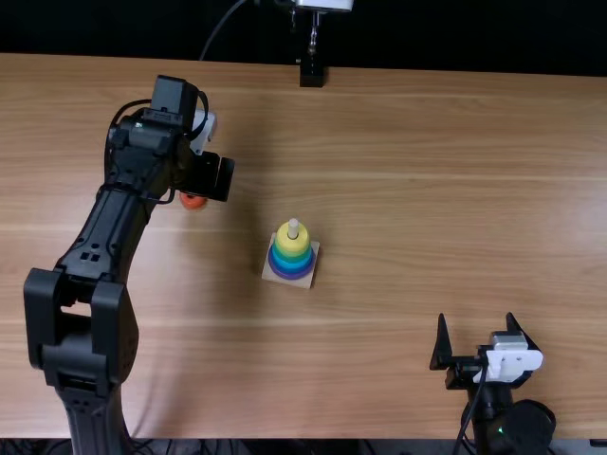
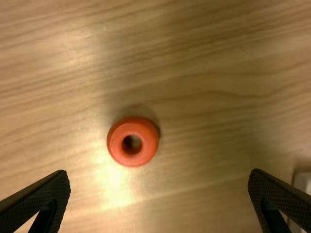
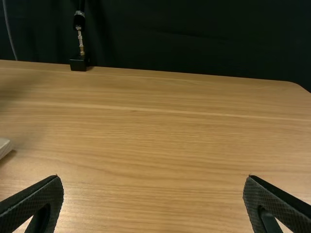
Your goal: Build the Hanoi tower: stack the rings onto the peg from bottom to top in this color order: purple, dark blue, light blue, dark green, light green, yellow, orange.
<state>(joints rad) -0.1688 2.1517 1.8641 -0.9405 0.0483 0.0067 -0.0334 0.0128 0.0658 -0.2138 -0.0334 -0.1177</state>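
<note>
Left arm [image 1: 114, 218] rises left of the ring stack [image 1: 291, 256], its left gripper [image 1: 203, 184] spread and released. Right gripper [image 1: 476, 327] sits right of the stack and nearer the table's near edge, fingers parted, holding nothing. Yellow tops the stack, under the bare peg [image 1: 293, 227] tip. Orange ring [image 2: 132, 126] lies left of the stack, slightly farther off, below the left gripper.

Robotics lab, two robot arms [image 1: 104, 237], black backdrop [image 3: 194, 39]

Left arm [image 1: 102, 232] and right arm [image 1: 493, 417] are matte black, the latter with a white housing [image 1: 508, 362], black cable [image 1: 476, 396] beside that housing.
</note>
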